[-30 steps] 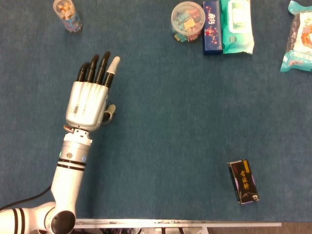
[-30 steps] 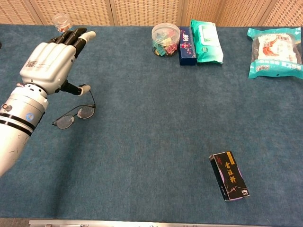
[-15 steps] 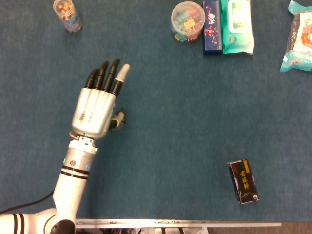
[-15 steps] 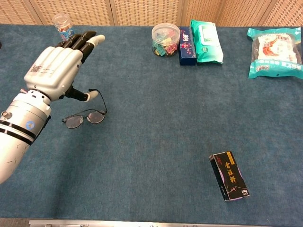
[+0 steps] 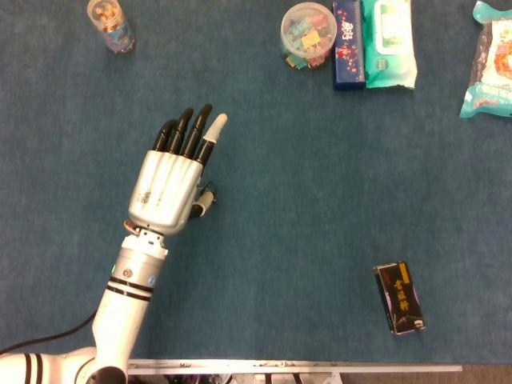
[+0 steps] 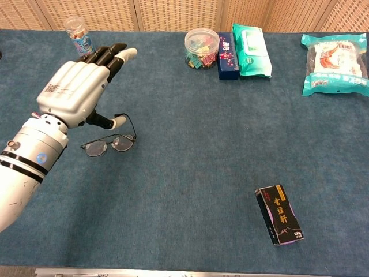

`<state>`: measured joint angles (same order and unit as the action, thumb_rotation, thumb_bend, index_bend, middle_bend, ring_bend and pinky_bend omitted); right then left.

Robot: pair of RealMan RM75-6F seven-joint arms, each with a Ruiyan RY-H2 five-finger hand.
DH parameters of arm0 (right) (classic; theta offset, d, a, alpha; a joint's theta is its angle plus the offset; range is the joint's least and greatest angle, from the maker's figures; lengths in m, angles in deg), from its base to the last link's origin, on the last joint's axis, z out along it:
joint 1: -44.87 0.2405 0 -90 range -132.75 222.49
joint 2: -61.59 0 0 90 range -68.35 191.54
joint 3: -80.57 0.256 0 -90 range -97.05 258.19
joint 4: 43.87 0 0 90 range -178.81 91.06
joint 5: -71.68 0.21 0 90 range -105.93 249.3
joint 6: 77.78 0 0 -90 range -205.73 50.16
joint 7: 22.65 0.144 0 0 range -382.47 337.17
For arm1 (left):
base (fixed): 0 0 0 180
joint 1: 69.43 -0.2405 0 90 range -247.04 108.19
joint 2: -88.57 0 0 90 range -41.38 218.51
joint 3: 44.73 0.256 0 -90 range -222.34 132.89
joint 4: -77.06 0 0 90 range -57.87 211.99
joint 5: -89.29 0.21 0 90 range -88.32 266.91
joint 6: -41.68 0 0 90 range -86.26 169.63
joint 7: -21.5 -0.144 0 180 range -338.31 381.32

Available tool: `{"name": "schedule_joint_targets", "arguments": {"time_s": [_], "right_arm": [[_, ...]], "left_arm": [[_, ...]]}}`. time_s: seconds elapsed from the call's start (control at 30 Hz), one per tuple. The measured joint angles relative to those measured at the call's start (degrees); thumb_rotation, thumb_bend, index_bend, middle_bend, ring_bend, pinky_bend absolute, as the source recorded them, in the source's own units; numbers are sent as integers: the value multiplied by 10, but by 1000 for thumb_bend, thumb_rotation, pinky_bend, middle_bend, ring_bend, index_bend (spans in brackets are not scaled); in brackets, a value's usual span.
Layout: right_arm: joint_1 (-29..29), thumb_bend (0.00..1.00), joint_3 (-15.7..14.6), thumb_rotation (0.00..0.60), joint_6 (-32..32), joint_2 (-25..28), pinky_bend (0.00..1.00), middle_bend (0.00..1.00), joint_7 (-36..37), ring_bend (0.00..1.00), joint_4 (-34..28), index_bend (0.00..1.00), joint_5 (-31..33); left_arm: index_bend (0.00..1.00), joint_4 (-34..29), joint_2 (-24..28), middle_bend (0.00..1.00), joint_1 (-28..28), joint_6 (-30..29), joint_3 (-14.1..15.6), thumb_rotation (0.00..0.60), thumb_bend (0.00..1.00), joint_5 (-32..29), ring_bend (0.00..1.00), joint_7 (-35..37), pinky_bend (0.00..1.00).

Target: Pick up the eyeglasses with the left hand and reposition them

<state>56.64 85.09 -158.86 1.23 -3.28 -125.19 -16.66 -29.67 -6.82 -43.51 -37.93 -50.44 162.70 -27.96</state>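
My left hand hovers palm down over the left part of the blue table, fingers stretched forward and close together. The thin-framed eyeglasses hang just below it. One temple arm loops up to the thumb, which stands out from the hand. The lenses lie level, low over the cloth. In the head view the left hand covers the glasses almost entirely. My right hand shows in neither view.
A black box lies at the front right. Along the far edge stand a clear tub of clips, a blue box, a wipes pack and a snack bag. A small jar stands far left.
My left hand has moved to the right and a little nearer, and the eyeglasses have travelled with it under the thumb. Nothing else has moved.
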Motion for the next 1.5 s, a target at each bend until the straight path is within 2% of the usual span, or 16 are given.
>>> {"name": "schedule_joint_targets", "arguments": {"time_s": [0.77, 1.2, 1.5], "right_arm": [[-4, 0, 0, 600, -8, -3, 330, 317, 11, 201, 7, 439, -3], [-6, 0, 0, 600, -12, -3, 330, 317, 15, 201, 10, 439, -3], [-6, 0, 0, 600, -9, -4, 330, 317, 14, 201, 10, 439, -1]], "left_arm": [[0, -23, -11, 0, -10, 8, 38, 600, 175, 22, 0, -10, 138], [0, -31, -23, 0, 12, 20, 3, 600, 175, 27, 0, -29, 139], [0, -25, -31, 0, 23, 26, -10, 600, 175, 26, 0, -24, 139]]}}
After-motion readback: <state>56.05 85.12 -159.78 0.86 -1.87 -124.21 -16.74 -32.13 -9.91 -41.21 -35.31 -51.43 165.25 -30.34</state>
